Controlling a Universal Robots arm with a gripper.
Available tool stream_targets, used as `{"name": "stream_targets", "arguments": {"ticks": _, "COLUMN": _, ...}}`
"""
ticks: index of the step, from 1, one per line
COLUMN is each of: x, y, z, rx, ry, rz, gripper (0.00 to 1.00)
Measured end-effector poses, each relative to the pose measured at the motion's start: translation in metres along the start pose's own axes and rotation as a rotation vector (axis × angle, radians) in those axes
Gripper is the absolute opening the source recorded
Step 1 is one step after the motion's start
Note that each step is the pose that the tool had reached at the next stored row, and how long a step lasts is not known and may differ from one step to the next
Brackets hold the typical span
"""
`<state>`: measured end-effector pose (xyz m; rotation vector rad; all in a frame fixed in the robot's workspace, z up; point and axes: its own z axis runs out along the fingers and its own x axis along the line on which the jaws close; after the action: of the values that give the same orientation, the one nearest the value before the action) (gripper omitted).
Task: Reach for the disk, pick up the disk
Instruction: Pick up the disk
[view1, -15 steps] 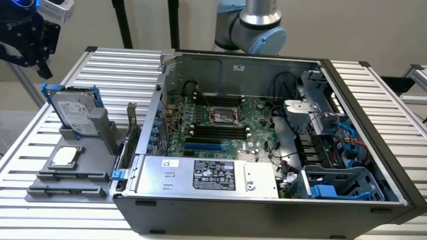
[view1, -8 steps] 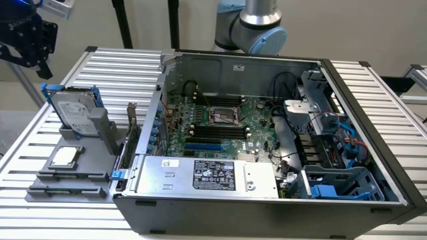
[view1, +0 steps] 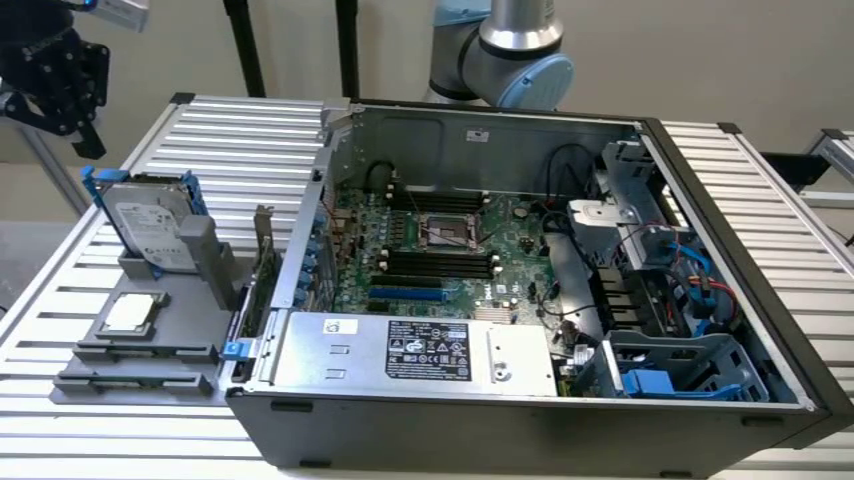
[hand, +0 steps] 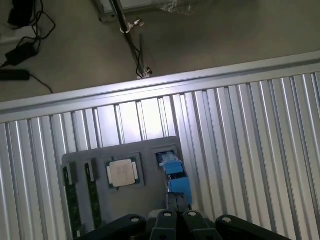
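a black hand (view1: 60, 95) is being held above the slatted metal counter (view1: 240, 130), at about 10 o'clock of the open computer case (view1: 534, 430) in the exterior view. in the wrist view its fingertips (hand: 170, 204) are being shown pressed together, with nothing pinched between them. the disk (view1: 144, 225) is being kept upright in a slot of a grey holder (view1: 134, 375). the holder is lying on the counter just beside the case, at the case's 9 o'clock. the disk's white label is being turned toward the exterior camera, and its edges are being framed by blue rails. the hand is hanging apart from the disk, above it and toward its 11 o'clock. in the wrist view the blue top edge of the disk is being seen close to the fingertips, though contact cannot be told. a small square chip (view1: 131, 312) is lying flat on the holder at 6 o'clock of the disk, near it. a grey joint of the arm (view1: 514, 50) is being seen behind the case, at its 12 o'clock.
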<state>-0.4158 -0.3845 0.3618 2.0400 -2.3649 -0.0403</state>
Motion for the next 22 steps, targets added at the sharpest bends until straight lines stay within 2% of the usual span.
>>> {"name": "stream_targets", "arguments": {"ticks": 7, "x": 0.0, "y": 0.0, "z": 0.0003, "rx": 0.0027, "ry": 0.0032, "rz": -0.123, "gripper": 0.11}}
{"name": "stream_targets", "arguments": {"ticks": 11, "x": 0.0, "y": -0.0002, "z": 0.0002, "rx": 0.004, "ry": 0.0044, "rz": -0.165, "gripper": 0.11}}
{"name": "stream_targets", "arguments": {"ticks": 22, "x": -0.0025, "y": -0.0033, "z": 0.0002, "rx": 0.005, "ry": 0.0038, "rz": -0.182, "gripper": 0.12}}
